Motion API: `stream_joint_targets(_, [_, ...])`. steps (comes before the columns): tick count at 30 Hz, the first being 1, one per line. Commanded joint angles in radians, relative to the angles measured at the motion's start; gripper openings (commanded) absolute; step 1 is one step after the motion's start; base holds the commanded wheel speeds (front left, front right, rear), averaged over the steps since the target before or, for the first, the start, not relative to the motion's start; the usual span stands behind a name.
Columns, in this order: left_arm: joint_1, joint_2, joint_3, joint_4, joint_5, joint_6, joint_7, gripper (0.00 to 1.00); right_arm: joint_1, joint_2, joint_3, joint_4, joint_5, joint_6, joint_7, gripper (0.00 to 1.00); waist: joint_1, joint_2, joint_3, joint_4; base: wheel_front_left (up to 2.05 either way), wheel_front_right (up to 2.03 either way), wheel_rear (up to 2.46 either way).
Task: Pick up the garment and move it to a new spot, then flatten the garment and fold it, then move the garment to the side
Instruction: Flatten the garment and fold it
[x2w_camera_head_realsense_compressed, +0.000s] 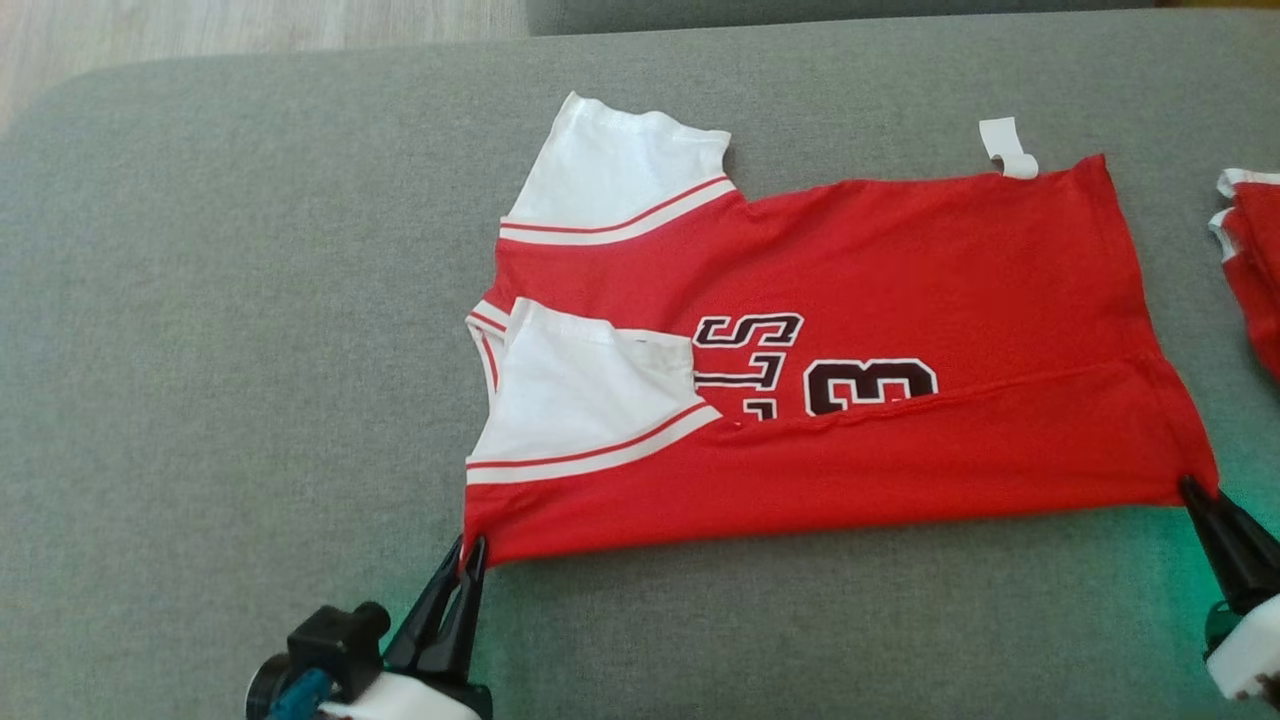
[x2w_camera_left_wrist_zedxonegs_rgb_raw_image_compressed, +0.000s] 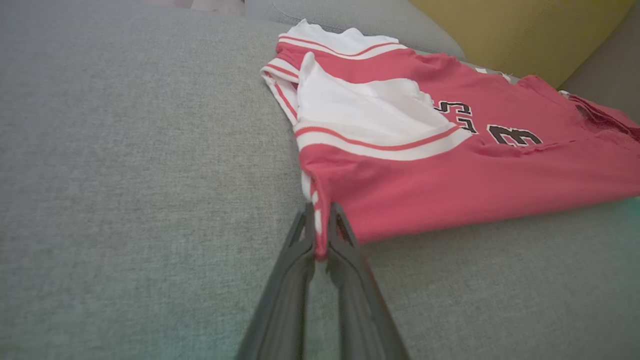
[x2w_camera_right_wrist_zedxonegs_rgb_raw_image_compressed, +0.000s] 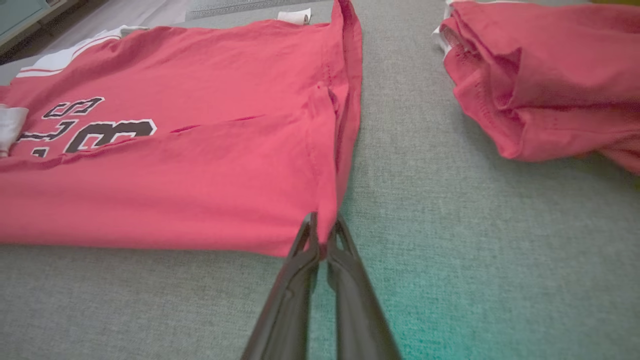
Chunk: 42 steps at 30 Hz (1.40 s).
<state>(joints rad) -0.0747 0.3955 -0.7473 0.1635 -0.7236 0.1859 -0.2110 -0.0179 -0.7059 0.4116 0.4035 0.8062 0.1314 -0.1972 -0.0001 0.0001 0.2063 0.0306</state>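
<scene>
The left gripper (x2w_camera_left_wrist_zedxonegs_rgb_raw_image_compressed: 320, 222) is pressed together on a sliver of red-and-white cloth: the near corner of the jersey (x2w_camera_head_realsense_compressed: 950, 260) at its shoulder end. The right gripper (x2w_camera_right_wrist_zedxonegs_rgb_raw_image_compressed: 324, 227) is likewise closed on the near corner at the hem end, so both pinch the same long folded edge.

The jersey lies flat on the grey cushion (x2w_camera_head_realsense_compressed: 200, 400), spread lengthwise across the cushion's middle and right part. Its edge nearest the cushion's front is already turned over toward the middle. One white sleeve (x2w_camera_head_realsense_compressed: 590, 390) is folded in on top and hides part of the black lettering. The other sleeve (x2w_camera_head_realsense_compressed: 620, 165) points toward the cushion's back. A white label (x2w_camera_head_realsense_compressed: 1008, 148) sticks out at the far hem corner. A second red garment (x2w_camera_head_realsense_compressed: 1255, 260) sits bundled at the cushion's right edge, apart from the jersey.

The cloth looks thin, light and limp, with no stiffness of its own, so it would likely sag between the two pinches and drag on the woven cushion. It is not fragile. Corners are the sensible hold, provided every layer is caught; gripping the top layer alone would probably let the fold fall open.
</scene>
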Motion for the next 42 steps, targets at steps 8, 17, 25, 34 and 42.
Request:
stream_joint_targets(8, [-0.013,0.045,0.051,-0.059,-0.017,0.022,-0.004,1.0,0.044,0.013,-0.094,-0.059,-0.067,-0.001,-0.004,1.0,0.0001,-0.0001,-0.025,-0.037,0.0,0.0,0.0])
stream_joint_targets(17, [-0.139,0.139,0.092,-0.143,0.025,0.02,0.053,1.0,0.05,0.067,-0.147,-0.129,-0.148,-0.001,0.005,1.0,0.0001,-0.0001,-0.031,-0.106,0.0,0.0,0.0])
stream_joint_targets(25, [-0.513,0.228,0.121,-0.157,0.046,-0.107,0.266,1.0,0.007,0.091,-0.16,-0.204,-0.196,-0.001,0.029,1.0,0.0001,-0.0001,0.066,-0.177,0.0,0.0,0.0])
stream_joint_targets(34, [-0.971,0.215,0.092,0.007,-0.062,-0.29,0.629,1.0,-0.092,0.129,-0.157,-0.269,-0.242,-0.001,0.046,1.0,0.0001,-0.0001,0.269,-0.242,0.0,0.0,0.0])
stream_joint_targets(42, [-1.189,0.23,0.041,0.245,-0.117,-0.311,0.886,1.0,-0.167,0.164,-0.111,-0.256,-0.254,-0.001,0.028,1.0,0.0001,-0.0001,0.374,-0.308,0.0,0.0,0.0])
